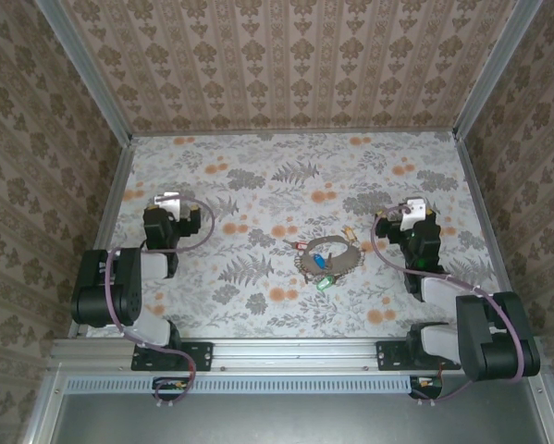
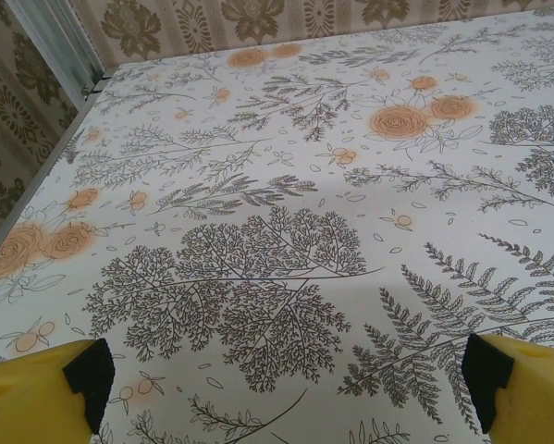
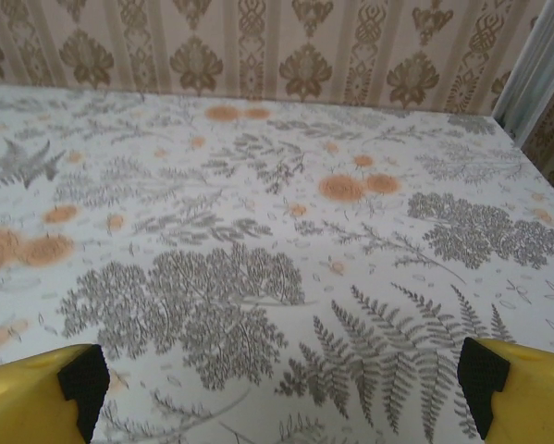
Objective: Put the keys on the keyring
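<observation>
The keyring (image 1: 354, 262), a broad grey oval loop, lies on the floral tablecloth at the middle of the table. Small keys sit at it: a red one (image 1: 295, 245) at its left edge, a brass one (image 1: 350, 235) at its far rim, a blue one (image 1: 320, 262) inside the loop and a green one (image 1: 325, 282) at its near rim. Whether any key is threaded on the loop is too small to tell. My left gripper (image 1: 168, 199) (image 2: 289, 375) is open, far left of the ring, over bare cloth. My right gripper (image 1: 412, 209) (image 3: 284, 379) is open, to the ring's right, with nothing between its fingers.
The floral cloth (image 1: 286, 176) covers the table, which is boxed in by patterned walls with metal rails at the left (image 1: 117, 190) and right (image 1: 475, 199). Free cloth lies behind and in front of the ring. Both arm bases stand on the near rail (image 1: 295, 351).
</observation>
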`<state>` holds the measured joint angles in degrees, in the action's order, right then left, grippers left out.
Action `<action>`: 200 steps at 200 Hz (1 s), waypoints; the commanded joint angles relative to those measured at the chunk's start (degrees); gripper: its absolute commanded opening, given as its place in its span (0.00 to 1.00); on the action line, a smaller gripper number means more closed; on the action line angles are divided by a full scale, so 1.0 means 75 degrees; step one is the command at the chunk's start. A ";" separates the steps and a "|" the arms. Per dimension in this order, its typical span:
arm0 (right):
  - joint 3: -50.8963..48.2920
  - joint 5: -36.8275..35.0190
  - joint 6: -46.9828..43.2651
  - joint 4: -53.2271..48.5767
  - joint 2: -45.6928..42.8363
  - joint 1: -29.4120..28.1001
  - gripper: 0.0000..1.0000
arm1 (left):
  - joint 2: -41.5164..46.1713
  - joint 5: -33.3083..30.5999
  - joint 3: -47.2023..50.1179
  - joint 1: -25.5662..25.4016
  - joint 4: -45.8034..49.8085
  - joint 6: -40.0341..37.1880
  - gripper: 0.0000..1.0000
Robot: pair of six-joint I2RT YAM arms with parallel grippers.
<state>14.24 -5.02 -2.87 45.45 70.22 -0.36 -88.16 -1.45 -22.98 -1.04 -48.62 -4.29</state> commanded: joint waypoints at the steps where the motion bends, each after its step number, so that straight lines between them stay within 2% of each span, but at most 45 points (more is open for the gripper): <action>1: 0.0145 0.0373 0.0683 0.0944 0.0597 0.0051 0.99 | 0.0010 0.0136 -0.0098 0.0011 0.0072 0.0151 1.00; 26: 0.0724 -0.0024 0.0658 0.0987 0.1879 -0.0109 1.00 | 0.0005 0.0130 -0.0097 0.0010 0.0067 0.0151 1.00; 39: 0.0744 -0.0191 0.0647 0.1687 0.2497 -0.0169 0.99 | 0.0001 0.0113 -0.0098 -0.0002 0.0072 0.0148 1.00; 52: 0.0925 0.0150 0.0512 0.0910 0.2263 -0.0154 1.00 | 0.0010 0.0117 -0.0103 -0.0005 0.0061 0.0139 1.00; 64: 0.0884 0.0190 0.0489 0.1265 0.2412 -0.0153 1.00 | 0.0007 0.0112 -0.0107 -0.0009 0.0067 0.0139 1.00; 100: 0.0891 0.0177 0.0457 0.1113 0.2323 -0.0177 1.00 | 0.0006 0.0115 -0.0100 -0.0008 0.0083 0.0151 1.00; 121: 0.1239 0.0116 0.0555 0.0416 0.2321 -0.0145 1.00 | 0.0014 0.0121 -0.0079 -0.0003 0.0052 0.0141 1.00; 200: 0.1230 0.0249 0.0582 0.0444 0.2319 -0.0087 1.00 | 0.0024 0.0107 -0.0076 -0.0002 0.0043 0.0139 1.00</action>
<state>22.57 -4.19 0.30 49.45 88.03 -1.21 -88.14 -1.26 -22.98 -1.04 -48.62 -4.23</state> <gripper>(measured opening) 0.995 0.999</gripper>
